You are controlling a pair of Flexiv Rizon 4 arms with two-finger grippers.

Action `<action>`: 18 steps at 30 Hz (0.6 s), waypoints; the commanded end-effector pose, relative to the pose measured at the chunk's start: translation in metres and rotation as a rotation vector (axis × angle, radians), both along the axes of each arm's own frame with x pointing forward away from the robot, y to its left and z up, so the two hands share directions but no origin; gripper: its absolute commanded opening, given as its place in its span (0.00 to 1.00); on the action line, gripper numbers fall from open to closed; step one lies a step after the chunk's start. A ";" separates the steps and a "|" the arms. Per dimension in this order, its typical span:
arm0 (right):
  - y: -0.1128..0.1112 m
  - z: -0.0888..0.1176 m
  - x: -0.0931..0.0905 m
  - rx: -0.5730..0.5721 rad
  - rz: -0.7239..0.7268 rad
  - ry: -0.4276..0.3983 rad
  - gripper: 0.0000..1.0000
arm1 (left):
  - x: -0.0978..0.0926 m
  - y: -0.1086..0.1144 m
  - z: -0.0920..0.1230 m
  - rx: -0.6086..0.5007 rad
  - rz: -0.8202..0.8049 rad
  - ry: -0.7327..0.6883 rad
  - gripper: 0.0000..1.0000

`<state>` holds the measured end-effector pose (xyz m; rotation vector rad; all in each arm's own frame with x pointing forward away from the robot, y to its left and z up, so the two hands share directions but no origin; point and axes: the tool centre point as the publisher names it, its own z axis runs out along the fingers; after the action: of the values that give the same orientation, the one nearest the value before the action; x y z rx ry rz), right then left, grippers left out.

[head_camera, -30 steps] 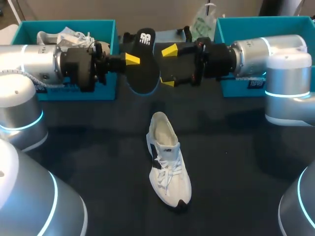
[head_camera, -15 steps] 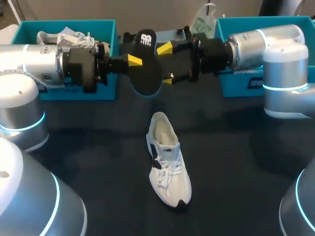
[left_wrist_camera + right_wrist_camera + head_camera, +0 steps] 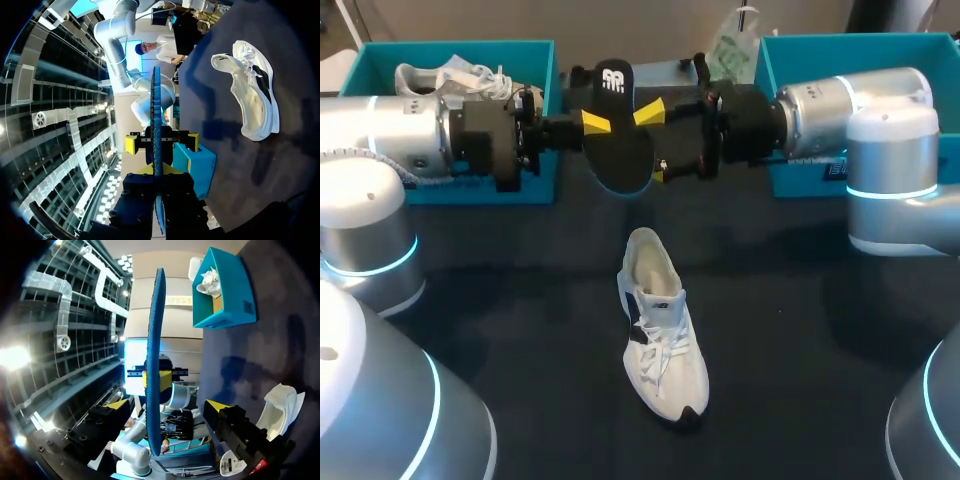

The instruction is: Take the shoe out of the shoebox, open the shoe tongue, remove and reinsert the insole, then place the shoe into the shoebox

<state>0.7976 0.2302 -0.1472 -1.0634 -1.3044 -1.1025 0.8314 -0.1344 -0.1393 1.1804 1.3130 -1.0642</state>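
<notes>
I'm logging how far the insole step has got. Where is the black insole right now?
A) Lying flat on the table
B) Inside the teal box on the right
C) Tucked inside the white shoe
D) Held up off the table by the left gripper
D: the black insole is clamped in the left gripper, raised above the table and apart from the white shoe lying below it.

Left arm (image 3: 380, 135) and right arm (image 3: 840, 100) lie level across the upper frame, meeting at upper centre. Left gripper (image 3: 595, 125) clamps the insole (image 3: 617, 140); right gripper (image 3: 656, 143) gapes around it.
</notes>
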 end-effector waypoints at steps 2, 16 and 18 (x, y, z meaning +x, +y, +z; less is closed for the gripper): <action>0.005 0.003 -0.004 -0.015 -0.006 -0.002 0.94 | 0.002 -0.007 -0.004 0.010 0.013 -0.006 0.00; 0.009 0.003 -0.009 -0.024 -0.008 -0.015 0.49 | 0.005 -0.010 -0.007 0.010 0.037 0.006 0.00; 0.010 0.003 -0.009 -0.025 -0.008 -0.017 0.48 | 0.005 -0.010 -0.007 0.008 0.038 0.008 0.00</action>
<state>0.7901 0.2392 -0.1445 -1.0750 -1.3306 -1.1047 0.8374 -0.1418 -0.1458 1.1560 1.3404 -1.0424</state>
